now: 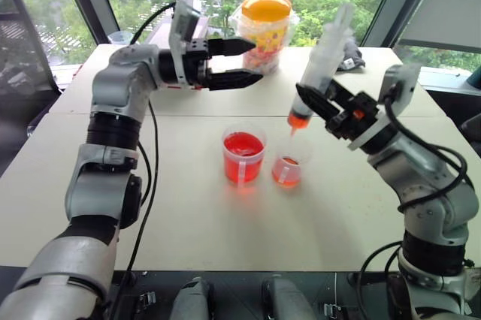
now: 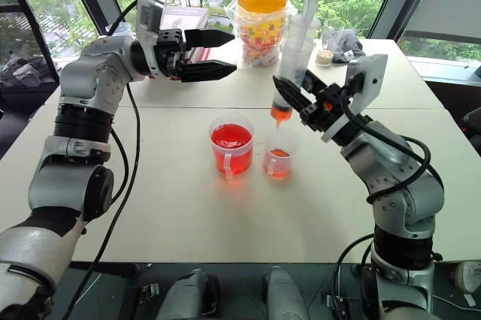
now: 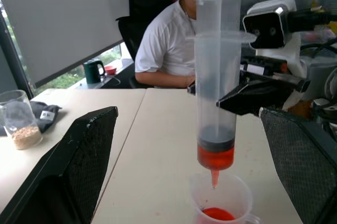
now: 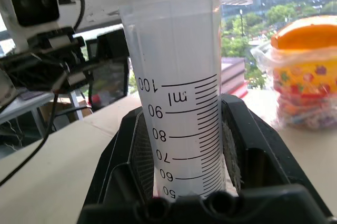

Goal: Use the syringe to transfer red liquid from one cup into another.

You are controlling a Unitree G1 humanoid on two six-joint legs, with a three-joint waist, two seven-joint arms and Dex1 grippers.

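My right gripper [image 1: 312,99] is shut on the barrel of the syringe [image 1: 323,64], which stands nearly upright, leaning slightly. A little red liquid [image 3: 216,156] fills its bottom end, and its orange tip hangs just above the smaller clear cup [image 1: 287,171]. That cup has some red liquid [image 3: 218,214] at its bottom. To its left stands the larger cup [image 1: 243,156], mostly full of red liquid. My left gripper [image 1: 258,61] is open and empty, held level above the table. It points toward the syringe from the left, well short of it.
At the table's far side are a clear jar with an orange lid [image 1: 264,27], a small cup with whitish contents [image 2: 325,43] and a grey cloth [image 1: 353,55]. A person [image 3: 168,40] sits at a desk beyond the right arm.
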